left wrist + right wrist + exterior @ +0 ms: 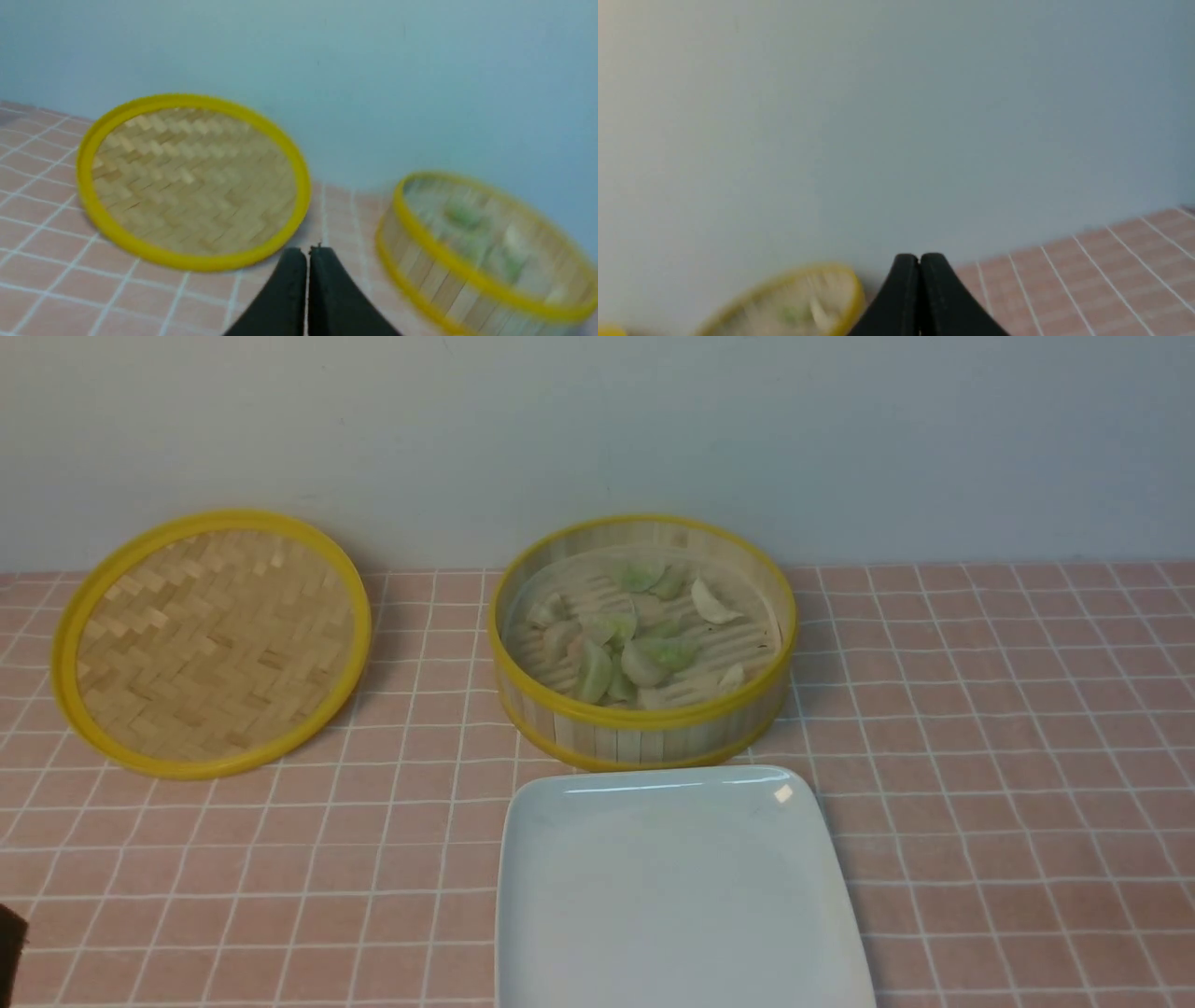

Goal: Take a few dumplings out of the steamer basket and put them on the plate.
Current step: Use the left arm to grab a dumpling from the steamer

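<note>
1. The plate [672,896] is the broadest thing here: glossy, stiff, probably heavy, and bare. It lies between your two grippers, nearer to you than the basket, and shows in neither wrist view. You need not grip it, only release over its flat middle.
2. The steamer basket [644,733] stands ahead of both grippers, well clear of either tip and just beyond the plate's far edge (whether they touch, you cannot tell). It is light bamboo and will likely slide if nudged, so go in over the rim.
3. The dumplings [653,658] lie clustered on the basket floor, some overlapping. Expect them to be soft, slick and easily torn. Pinch one gently across its plump belly, not the pleated edge. The whitish dumpling [714,602] toward the far side lies more alone.
4. Your left gripper [307,254] and right gripper [919,259] both have their jaws pressed together on nothing. Spread one before descending.
</note>
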Tool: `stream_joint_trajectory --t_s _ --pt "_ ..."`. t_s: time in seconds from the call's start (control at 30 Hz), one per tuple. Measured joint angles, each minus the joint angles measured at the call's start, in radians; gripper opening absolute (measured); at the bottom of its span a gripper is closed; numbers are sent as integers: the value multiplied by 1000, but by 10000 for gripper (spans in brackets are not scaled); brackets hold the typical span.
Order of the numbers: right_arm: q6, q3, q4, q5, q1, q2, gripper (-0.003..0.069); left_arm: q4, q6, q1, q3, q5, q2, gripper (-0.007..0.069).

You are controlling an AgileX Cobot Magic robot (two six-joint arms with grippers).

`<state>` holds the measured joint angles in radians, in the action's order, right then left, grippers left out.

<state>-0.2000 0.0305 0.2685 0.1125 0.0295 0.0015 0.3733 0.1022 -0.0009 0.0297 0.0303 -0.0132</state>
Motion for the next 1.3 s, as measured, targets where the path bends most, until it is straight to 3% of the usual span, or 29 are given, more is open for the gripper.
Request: stream_joint_trajectory --t_s 0.13,0.23,0.37,0.47,0.63,0.67,0.7,0.73,0.77,0.8,0.9,1.03,1.13,1.17,1.3 --pt "-11 -1 87 153 0 0 -15 195 56 0 0 -158 0 -6" --pt "-21 -1 102 200 0 0 -15 256 63 0 0 -282 0 -6" --pt "-66 -4 86 250 1 0 -15 270 63 0 -76 -287 0 -6" --pt "-99 -102 -20 68 18 24 -15 206 35 0 -232 -181 61 -6" --pt "-136 -491 -204 -429 78 252 -15 74 -18 0 -573 279 394 -6" --pt "-113 -586 -217 -537 94 319 -15 63 -44 0 -660 428 480 -6" --pt "-108 -602 -218 -560 98 332 -15 63 -44 0 -660 428 480 -6" --pt "-55 -721 -220 -734 124 446 -15 49 -95 0 -768 622 621 -6" --pt "-47 -735 -220 -757 127 460 -15 47 -102 0 -793 646 656 -6" --pt "8 -828 -215 -927 149 560 -15 42 -158 0 -873 788 775 -6" --pt "119 -977 -197 -1152 169 742 -15 38 -259 0 -995 983 988 -6" --pt "227 -1113 -154 -1318 171 940 -15 25 -326 -43 -1103 1024 1224 -6" --pt "272 -1144 -99 -1341 171 1008 -15 -7 -334 -113 -1141 1000 1312 -6" --pt "310 -1158 -22 -1343 171 1070 -15 -49 -332 -203 -1200 949 1402 -6" --pt "337 -1159 42 -1340 171 1133 -15 -75 -316 -295 -1324 898 1552 -6"
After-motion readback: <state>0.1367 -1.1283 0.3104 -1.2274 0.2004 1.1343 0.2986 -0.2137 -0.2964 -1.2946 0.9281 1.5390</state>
